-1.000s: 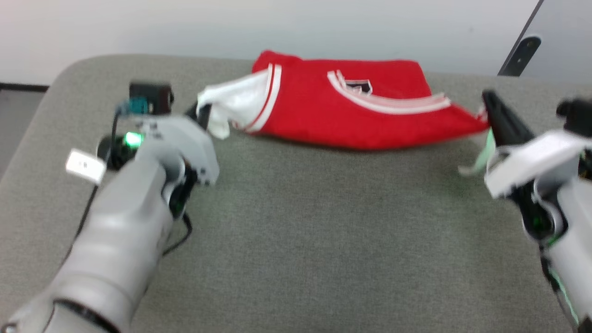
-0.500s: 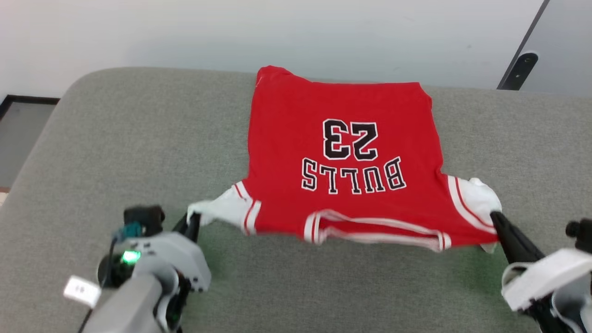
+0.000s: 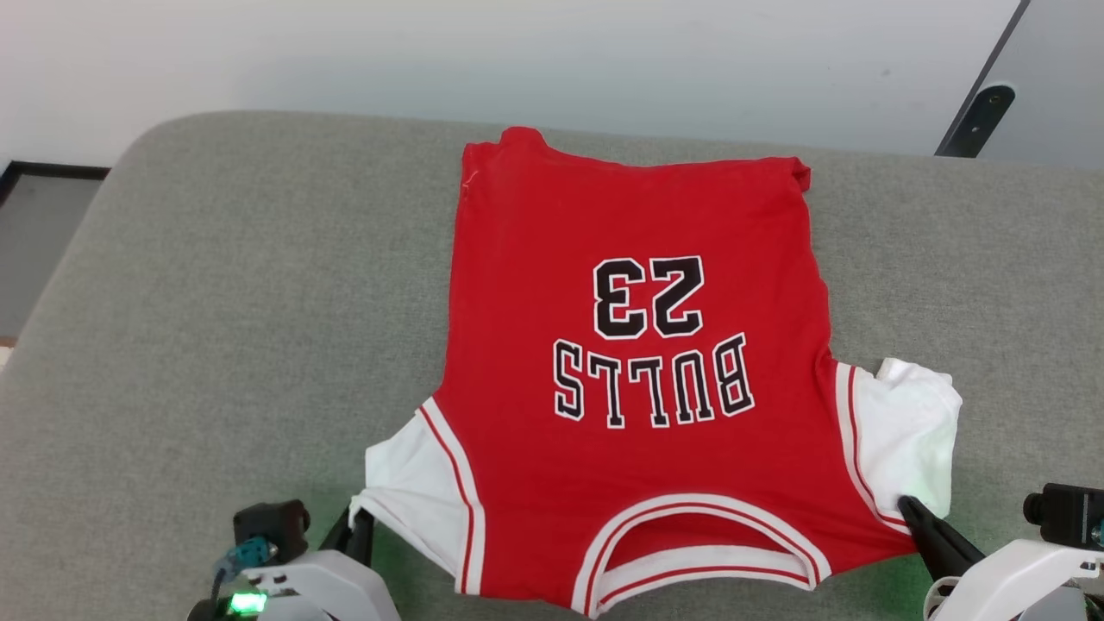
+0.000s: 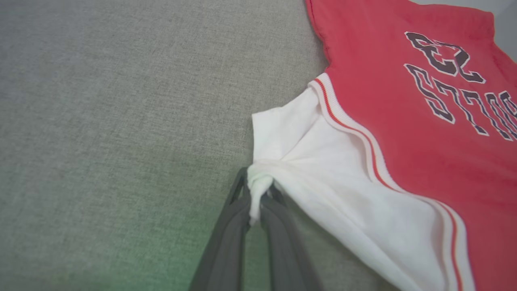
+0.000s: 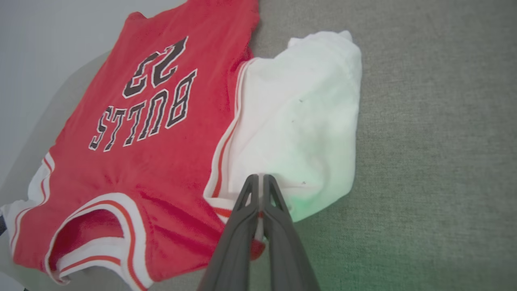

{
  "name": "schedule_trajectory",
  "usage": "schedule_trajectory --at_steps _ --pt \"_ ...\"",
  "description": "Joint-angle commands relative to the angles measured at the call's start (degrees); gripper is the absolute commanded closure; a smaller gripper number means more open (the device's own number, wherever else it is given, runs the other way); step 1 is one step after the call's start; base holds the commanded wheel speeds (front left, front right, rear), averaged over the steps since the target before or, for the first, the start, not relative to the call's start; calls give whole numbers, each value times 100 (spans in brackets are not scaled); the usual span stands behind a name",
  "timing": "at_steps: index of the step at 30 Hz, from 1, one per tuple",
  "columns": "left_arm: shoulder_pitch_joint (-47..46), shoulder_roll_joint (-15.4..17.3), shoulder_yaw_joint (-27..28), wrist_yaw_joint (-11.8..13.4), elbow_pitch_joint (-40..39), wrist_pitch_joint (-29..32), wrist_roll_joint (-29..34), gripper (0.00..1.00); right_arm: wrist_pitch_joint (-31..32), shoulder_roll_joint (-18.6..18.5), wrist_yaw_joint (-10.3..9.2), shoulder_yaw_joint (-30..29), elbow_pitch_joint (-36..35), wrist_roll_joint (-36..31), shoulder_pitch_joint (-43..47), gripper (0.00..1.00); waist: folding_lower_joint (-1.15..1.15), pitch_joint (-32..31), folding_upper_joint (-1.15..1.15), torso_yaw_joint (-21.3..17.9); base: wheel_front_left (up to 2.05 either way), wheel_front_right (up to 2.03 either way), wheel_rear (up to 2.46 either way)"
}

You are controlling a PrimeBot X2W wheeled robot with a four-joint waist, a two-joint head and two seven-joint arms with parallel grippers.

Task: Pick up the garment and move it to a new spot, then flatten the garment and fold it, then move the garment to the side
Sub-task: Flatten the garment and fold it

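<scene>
At the near edge of a grey padded surface (image 3: 216, 302), the robot's left gripper (image 4: 256, 190) has its two dark fingers clamped on a bunched corner of the garment's (image 3: 638, 345) white left sleeve (image 3: 405, 483). The cloth is twisted into a small knot between the fingertips. A green light (image 3: 247, 602) glows on that wrist and tints the grey fabric below it.

At the near right, the right gripper (image 5: 258, 180) has its fingers pressed together on the striped trim, where the white right sleeve (image 3: 906, 431) meets the red body. A sliver of red cloth shows between them. A faint green cast falls on the sleeve's near edge and on the surface around it.

Between the two grippers the red jersey lies spread out, print side up, with its white-and-red striped neckline (image 3: 699, 552) nearest the robot and opening towards it. The left sleeve is pulled taut towards its gripper. The right sleeve lies looser and folds over itself at its far corner.

Farther on, the black, white-outlined word "BULLS" reads upside down from the robot's side. The number "23" sits just beyond it, also inverted. The red body narrows slightly towards the hem, which lies close to the surface's far edge with small wrinkles at both far corners.

Behind the surface stands a pale wall (image 3: 517, 52). A dark slanted strip (image 3: 983, 112) crosses the far right corner, and a patch of floor (image 3: 34, 241) shows at the far left.
</scene>
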Motion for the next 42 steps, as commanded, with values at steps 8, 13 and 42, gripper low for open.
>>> schedule_trajectory --at_steps 8,13,42 --pt "286 81 235 211 -184 -17 -160 100 641 323 -5 -378 -233 -681 236 100 0 99 0 -39 0 0 0" --pt "389 59 383 288 -251 -45 -170 100 714 491 -5 -510 -215 -949 314 100 0 151 0 -98 0 0 0" --pt "323 -270 672 183 -319 -60 232 100 401 351 -4 -390 -1435 -1056 -287 0 0 225 0 -173 0 0 0"
